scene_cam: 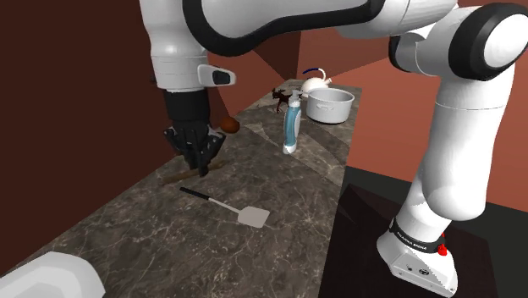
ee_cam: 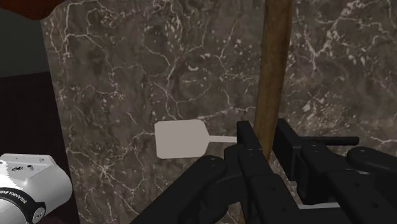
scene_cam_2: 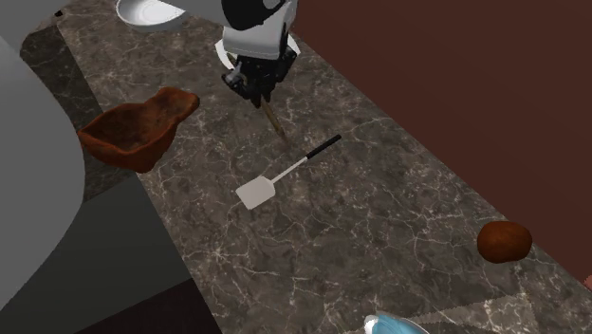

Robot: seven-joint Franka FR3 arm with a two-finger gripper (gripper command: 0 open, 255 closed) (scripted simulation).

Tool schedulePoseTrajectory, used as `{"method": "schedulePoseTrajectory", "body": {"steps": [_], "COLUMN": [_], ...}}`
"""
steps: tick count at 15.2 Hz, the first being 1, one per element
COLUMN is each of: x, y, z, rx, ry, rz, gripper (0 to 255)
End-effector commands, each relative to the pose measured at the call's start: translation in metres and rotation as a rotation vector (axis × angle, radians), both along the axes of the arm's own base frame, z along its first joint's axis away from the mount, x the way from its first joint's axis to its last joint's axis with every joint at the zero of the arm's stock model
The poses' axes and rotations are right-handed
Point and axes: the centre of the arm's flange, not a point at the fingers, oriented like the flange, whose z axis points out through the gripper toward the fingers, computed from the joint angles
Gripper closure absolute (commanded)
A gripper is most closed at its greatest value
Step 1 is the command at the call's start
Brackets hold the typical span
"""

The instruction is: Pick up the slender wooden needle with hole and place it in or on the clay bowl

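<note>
A slender brown wooden needle (ee_cam: 275, 70) runs straight out between my gripper's (ee_cam: 270, 137) two black fingers, which are shut against its sides. In the second exterior view the needle (scene_cam_2: 276, 123) sticks out from under the gripper (scene_cam_2: 258, 93) toward the spatula. The reddish-brown clay bowl (scene_cam_2: 138, 123) rests on the counter a short way to that view's left of the gripper. From the shoulder view the gripper (scene_cam: 200, 161) is low over the marble counter, with the needle (scene_cam: 180, 178) at its tips. I cannot tell whether the needle is off the surface.
A white spatula with a black handle (scene_cam_2: 285, 176) lies just beyond the needle's tip. A brown ball (scene_cam: 229, 125), a blue-and-white bottle (scene_cam: 292, 127) and a grey pot (scene_cam: 328, 106) stand farther along the marble counter (scene_cam: 127, 229). A white rounded object (scene_cam: 51, 275) is at the near end.
</note>
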Motion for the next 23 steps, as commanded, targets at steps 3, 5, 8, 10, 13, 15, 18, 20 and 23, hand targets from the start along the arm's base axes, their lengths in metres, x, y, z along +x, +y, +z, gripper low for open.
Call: {"method": "schedulePoseTrajectory", "body": {"steps": [3, 5, 8, 10, 13, 15, 18, 20, 23], "x": [-0.043, -0.065, -0.097, -0.119, -0.152, -0.174, -0.207, -0.228, -0.247], "y": [0.029, 0.044, 0.066, 0.081, 0.103, 0.118, 0.140, 0.155, 0.168], "z": [-0.001, -0.001, 0.000, 0.000, 0.000, 0.001, 0.001, 0.001, -0.004], "rx": [0.000, 0.000, 0.000, 0.000, 0.000, 0.000, 0.000, 0.000, 0.000], "ry": [0.000, 0.000, 0.000, 0.000, 0.000, 0.000, 0.000, 0.000, 0.000], "rz": [-0.001, -0.001, -0.001, -0.001, -0.001, -0.001, -0.001, -0.001, -0.001], "gripper": [255, 255, 255, 255, 255, 255, 255, 255, 255]}}
